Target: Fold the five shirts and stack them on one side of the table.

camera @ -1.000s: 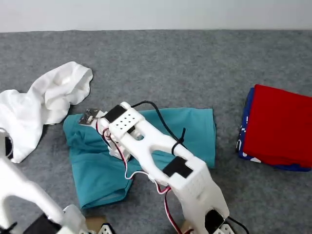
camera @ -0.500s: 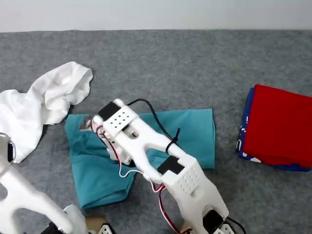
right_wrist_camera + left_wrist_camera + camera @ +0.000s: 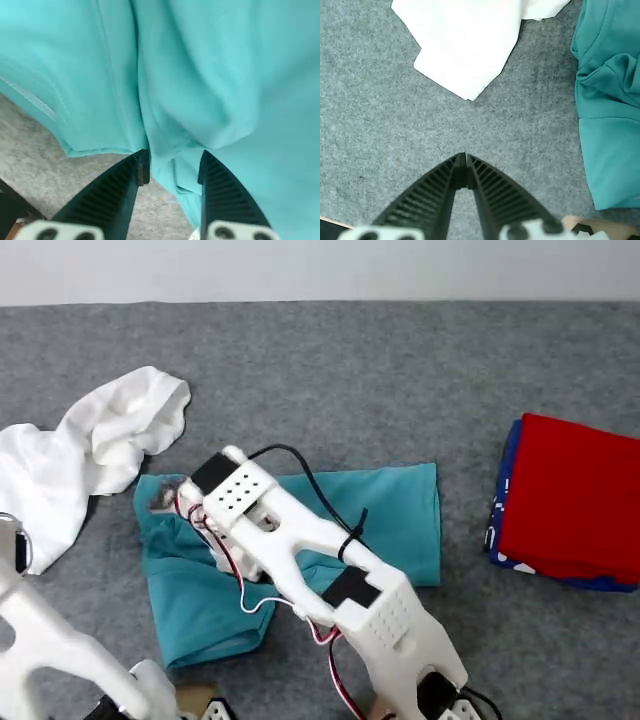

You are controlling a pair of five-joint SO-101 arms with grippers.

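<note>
Shirt (image 3: pixel 400 510): teal; I am probably lining up its next fold.
Gripper (image 3: pixel 172 167): my right one is sliding toward the white shirt (image 3: pixel 100 440), jaws apart astride a ridge.

One teal shirt (image 3: pixel 400 515), one white shirt (image 3: pixel 90 445), one red shirt (image 3: pixel 575 495), one blue shirt (image 3: pixel 506 485), two arms (image 3: pixel 320 550) (image 3: pixel 45 640)

In the high view the right arm (image 3: pixel 300 540) covers the middle of the teal shirt (image 3: pixel 400 510), the red shirt (image 3: pixel 575 495) hides most of the blue shirt (image 3: pixel 508 455) beneath it, and the white shirt (image 3: pixel 60 470) runs off the picture's edge.
</note>
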